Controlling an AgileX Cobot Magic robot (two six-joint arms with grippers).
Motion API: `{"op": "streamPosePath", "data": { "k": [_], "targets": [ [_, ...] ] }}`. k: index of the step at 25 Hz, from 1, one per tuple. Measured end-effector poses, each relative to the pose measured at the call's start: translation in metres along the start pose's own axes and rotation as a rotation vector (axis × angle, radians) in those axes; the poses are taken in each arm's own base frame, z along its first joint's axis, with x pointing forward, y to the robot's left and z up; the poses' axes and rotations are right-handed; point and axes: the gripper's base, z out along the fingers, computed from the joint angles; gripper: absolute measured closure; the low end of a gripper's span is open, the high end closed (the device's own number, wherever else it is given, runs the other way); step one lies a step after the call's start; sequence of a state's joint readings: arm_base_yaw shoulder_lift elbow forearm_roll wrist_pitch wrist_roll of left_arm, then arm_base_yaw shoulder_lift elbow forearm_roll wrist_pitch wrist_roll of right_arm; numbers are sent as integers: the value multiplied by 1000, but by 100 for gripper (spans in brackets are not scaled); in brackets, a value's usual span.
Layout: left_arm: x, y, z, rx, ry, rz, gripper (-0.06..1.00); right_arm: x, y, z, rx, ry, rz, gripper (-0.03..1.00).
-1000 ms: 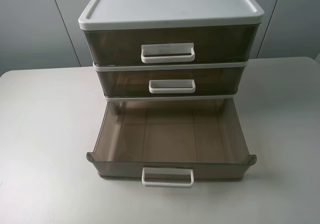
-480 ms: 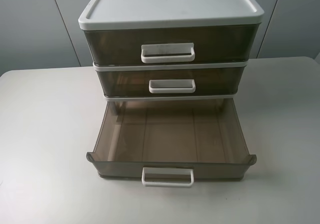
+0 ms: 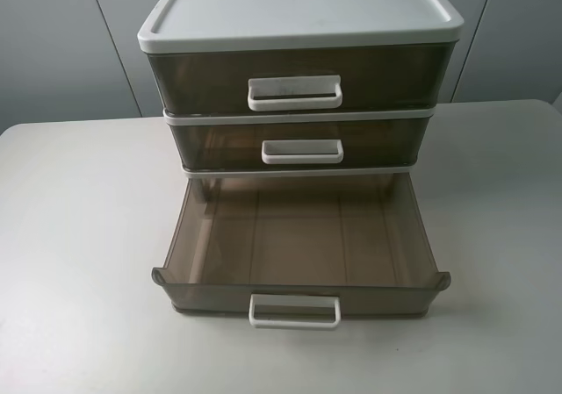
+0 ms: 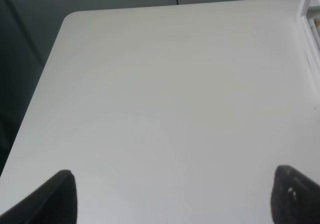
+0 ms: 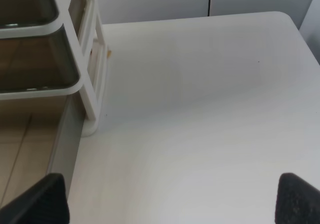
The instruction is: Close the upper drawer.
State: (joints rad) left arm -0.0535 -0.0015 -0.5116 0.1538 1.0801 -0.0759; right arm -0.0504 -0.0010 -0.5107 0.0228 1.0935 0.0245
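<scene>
The three-drawer unit [image 3: 299,25] stands at the back middle of the white table [image 3: 79,236]. The upper drawer [image 3: 219,144], smoky brown with a white loop handle [image 3: 302,152], sits pushed in, flush with the frame; it also shows in the right wrist view [image 5: 35,59]. The lowest drawer [image 3: 299,236] is pulled far out and is empty. My left gripper [image 4: 172,199] is open over bare table, left of the unit. My right gripper [image 5: 172,199] is open over bare table, right of the unit. Neither gripper shows in the exterior high view.
The top drawer [image 3: 202,78] under the white lid is shut. The open lowest drawer's front and handle [image 3: 294,311] reach close to the table's front edge. The unit's white frame edge [image 4: 310,14] shows in the left wrist view. The table's corner [image 5: 285,17] lies beyond the right gripper.
</scene>
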Motion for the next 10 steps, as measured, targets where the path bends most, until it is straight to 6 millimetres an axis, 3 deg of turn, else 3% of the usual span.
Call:
{"op": "streamPosePath", "data": {
  "k": [10],
  "targets": [
    [0, 0, 0, 0, 0, 0, 20, 0, 0, 0, 0, 0, 0, 34]
  ]
}}
